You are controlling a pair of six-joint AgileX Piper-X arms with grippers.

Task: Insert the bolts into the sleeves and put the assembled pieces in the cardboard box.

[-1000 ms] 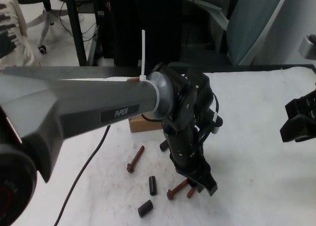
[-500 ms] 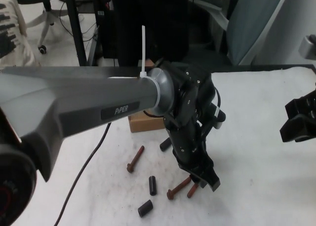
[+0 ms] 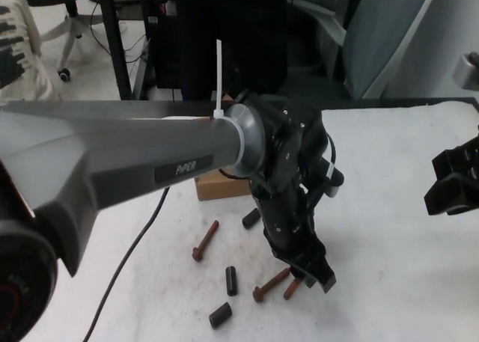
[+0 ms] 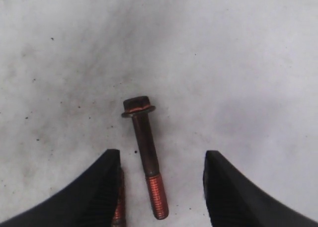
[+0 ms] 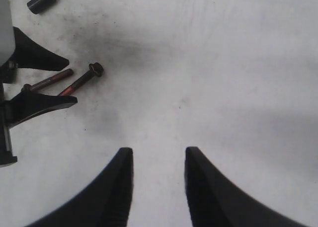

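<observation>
The left gripper hangs over a bolt, jaws spread wide — the bolt lies between them, not held; the right gripper, well apart, is parted too, empty.

High camera behind, looking down, wrist cameras close overhead, all sharing bolt

Bolts, 3: lone bolt, middle bolt, half-hidden bolt. Sleeves, 3: far sleeve, middle sleeve, near sleeve. Cardboard box, 1
</observation>
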